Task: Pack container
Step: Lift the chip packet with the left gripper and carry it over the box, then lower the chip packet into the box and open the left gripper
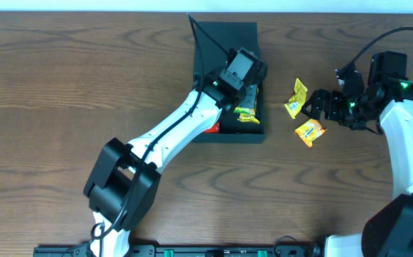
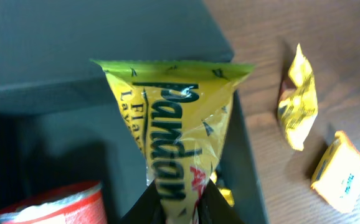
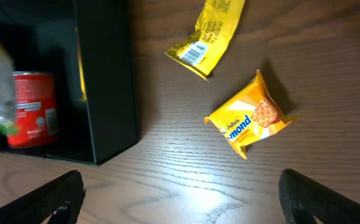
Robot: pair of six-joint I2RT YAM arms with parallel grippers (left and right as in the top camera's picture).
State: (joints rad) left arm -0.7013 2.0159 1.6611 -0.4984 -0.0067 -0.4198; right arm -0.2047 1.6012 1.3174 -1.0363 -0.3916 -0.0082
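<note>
left gripper (image 2: 179, 210): closed narrow on the bottom end of the green-yellow packet (image 2: 180, 124); held it up over the open container.
left fingers (image 2: 147, 210): dark, one on each side of the packet's bottom end, pressed against it.
green-yellow packet: stood with its wide flat edge on top; had big dark letters on the front; hung inside the box opening, near the right wall.
right gripper (image 3: 189, 205): spread wide, held nothing; hovered over the table, right of the container and close to the two loose packets.
container (image 1: 228, 137): dark teal-green box; sat at the far middle of the table.
lid (image 1: 224, 36): stood open on the far side of the box.
red can (image 3: 33, 109): sat inside the container, by its near left corner.
yellow packet (image 3: 208, 31): lay on the table right of the container, apart from it; showed a barcode.
orange packet (image 3: 251, 121): lay on the table just near of the yellow packet, close but not touching; showed a cookie picture.
table (image 1: 63, 86): brown wood with dark lines.
</note>
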